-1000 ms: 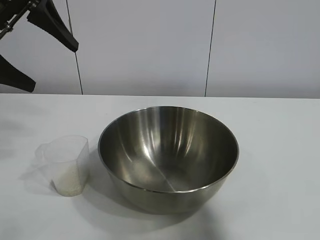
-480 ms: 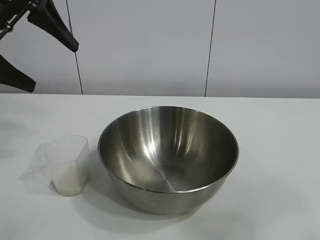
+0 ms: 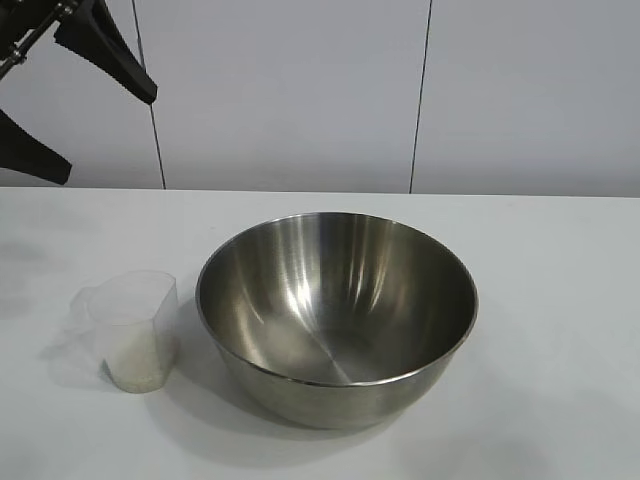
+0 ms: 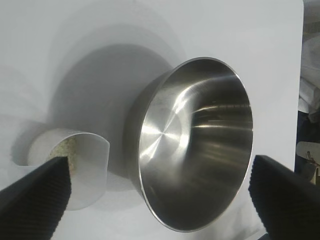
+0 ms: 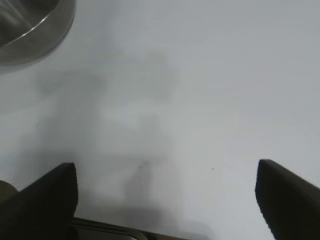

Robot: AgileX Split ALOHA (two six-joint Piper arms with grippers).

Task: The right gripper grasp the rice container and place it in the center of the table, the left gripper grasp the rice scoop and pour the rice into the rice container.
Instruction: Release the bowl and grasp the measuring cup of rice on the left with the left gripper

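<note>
Rice container (image 3: 336, 318): large round stainless-steel bowl, upright and empty, brushed inside. It stands near the middle of the counter (image 3: 560, 300), somewhat toward the near edge, nothing gripping it. Its rim also shows at a corner of the right wrist view (image 5: 30, 25).

Rice scoop (image 3: 130, 328): small translucent plastic cup with a side handle, upright, just beside the bowl on the side toward the counter's left edge; the two do not touch. No gripper touches it.

Rice (image 4: 67, 150): white grains lying in the bottom of the scoop, filling only its lower part.

Left gripper (image 3: 70, 110): black, raised above the counter's far left corner, well apart from scoop and bowl. Fingers (image 4: 37, 197) spread wide, nothing between them; its wrist view looks down on both scoop and bowl.

Right gripper (image 5: 165, 200): outside the exterior view. In its own wrist view the two black fingers (image 5: 47, 195) stand wide apart over bare counter, holding nothing, the bowl near but off to one side.
</note>
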